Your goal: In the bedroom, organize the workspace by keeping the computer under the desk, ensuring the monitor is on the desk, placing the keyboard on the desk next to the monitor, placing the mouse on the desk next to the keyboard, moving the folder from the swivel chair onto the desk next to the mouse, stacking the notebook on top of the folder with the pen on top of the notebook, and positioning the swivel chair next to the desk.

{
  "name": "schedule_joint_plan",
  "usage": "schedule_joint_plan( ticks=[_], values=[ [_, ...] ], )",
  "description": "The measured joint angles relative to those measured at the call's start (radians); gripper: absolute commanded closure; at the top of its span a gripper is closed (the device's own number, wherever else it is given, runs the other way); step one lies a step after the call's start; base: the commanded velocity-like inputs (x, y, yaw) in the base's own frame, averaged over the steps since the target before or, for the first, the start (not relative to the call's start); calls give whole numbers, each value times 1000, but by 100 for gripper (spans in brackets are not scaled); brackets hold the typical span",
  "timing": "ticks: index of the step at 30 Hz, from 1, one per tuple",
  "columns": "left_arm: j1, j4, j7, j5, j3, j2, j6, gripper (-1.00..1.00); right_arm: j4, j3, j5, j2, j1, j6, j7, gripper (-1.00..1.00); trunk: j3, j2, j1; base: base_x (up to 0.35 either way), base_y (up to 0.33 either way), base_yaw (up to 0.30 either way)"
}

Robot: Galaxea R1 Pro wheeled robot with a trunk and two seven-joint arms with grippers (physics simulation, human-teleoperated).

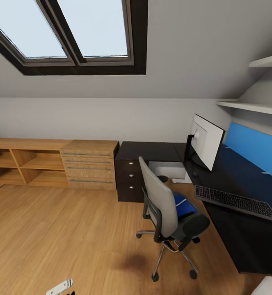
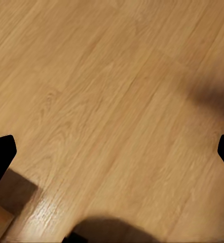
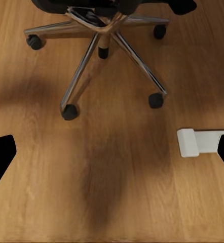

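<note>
The grey swivel chair (image 1: 164, 205) stands on the wood floor beside the black-topped desk (image 1: 238, 237), its back toward me. A bright-blue folder (image 1: 185, 206) lies on its seat, partly hidden by the backrest. On the desk the monitor (image 1: 206, 141) shows its white back, and the keyboard (image 1: 236, 203) lies nearer the front. A white box under the desk (image 1: 165, 169) may be the computer. Mouse, notebook and pen are hidden from me. My left gripper (image 2: 112, 154) hangs open over bare floor. My right gripper (image 3: 112, 157) is open above the floor near the chair's chrome base (image 3: 99, 45).
A black three-drawer unit (image 1: 129, 178) closes the desk's left end, next to a low light-wood cabinet (image 1: 49, 164) along the wall. White shelves (image 1: 259, 106) hang above the blue back panel (image 1: 254, 149). The desk's white foot (image 3: 203, 142) rests on the floor by my right gripper.
</note>
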Motion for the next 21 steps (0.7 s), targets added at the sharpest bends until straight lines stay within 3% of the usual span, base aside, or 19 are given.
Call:
schedule_joint_plan(
  ticks=[7,15,21],
  values=[
    [0,1,-1,0,0,-1,0,-100,0,0,1,0,0,0,0,-100,-22,-49,26,-49,0,-3],
    [0,2,-1,0,-2,-4,0,-100,-2,0,1,-2,0,0,0,-100,-47,-105,57,-2,0,-170],
    [0,1,1,0,-2,-4,0,-100,1,1,3,2,0,-20,0,-100,-66,-147,80,0,0,-20]
  ],
)
